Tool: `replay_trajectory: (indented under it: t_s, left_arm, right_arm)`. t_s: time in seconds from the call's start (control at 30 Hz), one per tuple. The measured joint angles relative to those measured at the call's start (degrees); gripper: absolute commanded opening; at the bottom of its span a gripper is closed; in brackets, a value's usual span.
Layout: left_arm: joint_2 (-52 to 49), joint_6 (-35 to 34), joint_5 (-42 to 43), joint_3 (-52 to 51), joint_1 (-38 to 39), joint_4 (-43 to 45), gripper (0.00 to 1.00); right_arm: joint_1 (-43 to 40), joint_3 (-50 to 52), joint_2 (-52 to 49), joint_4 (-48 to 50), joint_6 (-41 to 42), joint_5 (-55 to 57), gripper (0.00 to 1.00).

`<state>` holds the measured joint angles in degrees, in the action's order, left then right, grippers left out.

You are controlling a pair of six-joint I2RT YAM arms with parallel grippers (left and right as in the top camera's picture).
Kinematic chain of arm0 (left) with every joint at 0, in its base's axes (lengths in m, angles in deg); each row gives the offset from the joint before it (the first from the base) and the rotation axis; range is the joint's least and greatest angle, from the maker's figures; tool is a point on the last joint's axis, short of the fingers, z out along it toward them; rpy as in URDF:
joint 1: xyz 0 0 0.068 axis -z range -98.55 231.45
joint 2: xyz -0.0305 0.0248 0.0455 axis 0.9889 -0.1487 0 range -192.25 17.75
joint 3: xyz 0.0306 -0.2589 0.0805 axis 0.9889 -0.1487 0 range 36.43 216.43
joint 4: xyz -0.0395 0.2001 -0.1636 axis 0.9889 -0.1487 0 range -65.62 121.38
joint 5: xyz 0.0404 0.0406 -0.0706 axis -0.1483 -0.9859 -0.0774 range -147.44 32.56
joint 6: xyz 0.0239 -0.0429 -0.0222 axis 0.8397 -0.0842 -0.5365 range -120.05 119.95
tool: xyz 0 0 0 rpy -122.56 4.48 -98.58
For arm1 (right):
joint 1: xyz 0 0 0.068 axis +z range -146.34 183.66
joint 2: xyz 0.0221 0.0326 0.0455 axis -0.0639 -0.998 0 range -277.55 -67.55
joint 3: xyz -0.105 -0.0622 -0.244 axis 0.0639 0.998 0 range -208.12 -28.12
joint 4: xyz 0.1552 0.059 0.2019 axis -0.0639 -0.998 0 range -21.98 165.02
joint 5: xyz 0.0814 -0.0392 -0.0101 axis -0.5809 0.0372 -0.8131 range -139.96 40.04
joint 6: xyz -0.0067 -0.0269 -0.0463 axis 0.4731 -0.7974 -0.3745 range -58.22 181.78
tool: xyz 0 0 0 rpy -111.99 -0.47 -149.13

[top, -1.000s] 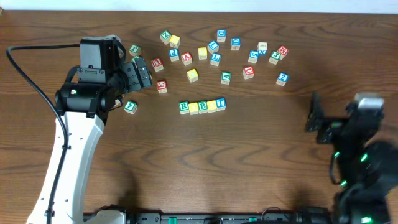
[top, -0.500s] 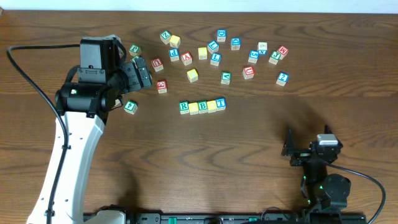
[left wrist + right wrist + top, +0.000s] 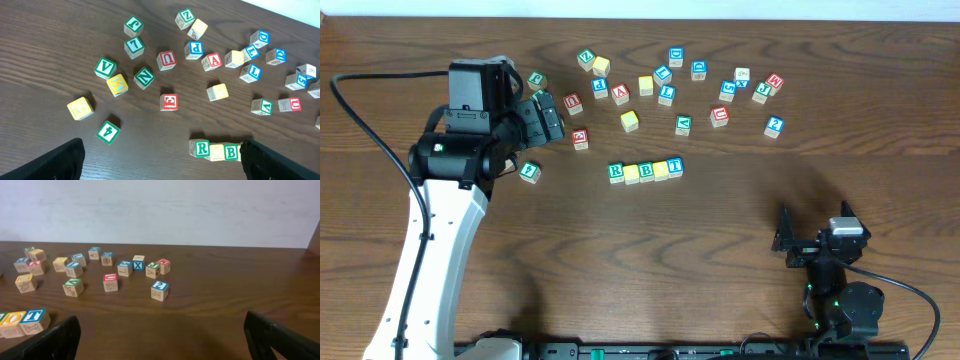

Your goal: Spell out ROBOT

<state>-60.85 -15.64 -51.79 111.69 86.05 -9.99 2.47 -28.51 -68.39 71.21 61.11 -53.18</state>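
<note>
Dark wood table [image 3: 720,230], scattered blocks [image 3: 666,94], white wall [image 3: 160,210]

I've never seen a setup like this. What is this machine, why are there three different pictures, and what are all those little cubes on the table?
These are two robot arms at a wooden table. One picture looks straight down from above; the other two come from small cameras on each arm's wrist, so the dark shapes at their bottom corners are that arm's own fingers.

From above, the left hand sits at the upper left and the right hand at the lower right. Both are open and hold nothing.

The cubes are wooden letter blocks. Most lie scattered along the far side. Five stand side by side in a row, starting with a green R and ending with a blue T.
</note>
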Motion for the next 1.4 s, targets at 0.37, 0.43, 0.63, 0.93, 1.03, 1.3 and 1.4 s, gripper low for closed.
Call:
replay_trajectory:
  t_s: [0.37, 0.43, 0.63, 0.93, 1.03, 1.3, 1.4]
  left_arm:
    - [0.00, 0.00, -2.45, 0.00, -0.02, 0.00, 0.98]
    - [0.24, 0.02, -5.84, 0.00, -0.24, -0.68, 0.98]
    - [9.09, 0.02, -15.34, -4.76, -2.27, -1.86, 0.98]
    - [42.14, 9.90, -8.48, -35.21, -12.61, 22.18, 0.98]
    - [51.54, 13.16, -6.32, -45.38, -13.14, 26.56, 0.97]
    - [69.77, 17.16, -4.26, -65.22, -13.18, 32.11, 0.98]
    - [72.85, 17.42, -4.31, -68.89, -13.18, 32.63, 0.97]
  right_arm:
    - [0.00, 0.00, 0.00, 0.00, 0.00, 0.00, 0.99]
    - [0.00, 0.00, 0.00, 0.00, 0.00, 0.00, 0.99]
    - [0.00, 0.00, 0.00, -0.02, 0.00, 0.02, 0.99]
    - [0.00, 0.00, 0.00, -0.02, 0.00, 0.04, 0.99]
    - [0.00, 0.00, 0.00, 0.00, 0.00, 0.07, 0.99]
    - [0.00, 0.00, 0.00, -0.02, 0.00, 0.04, 0.99]
    - [0.00, 0.00, 0.00, -0.02, 0.00, 0.04, 0.99]
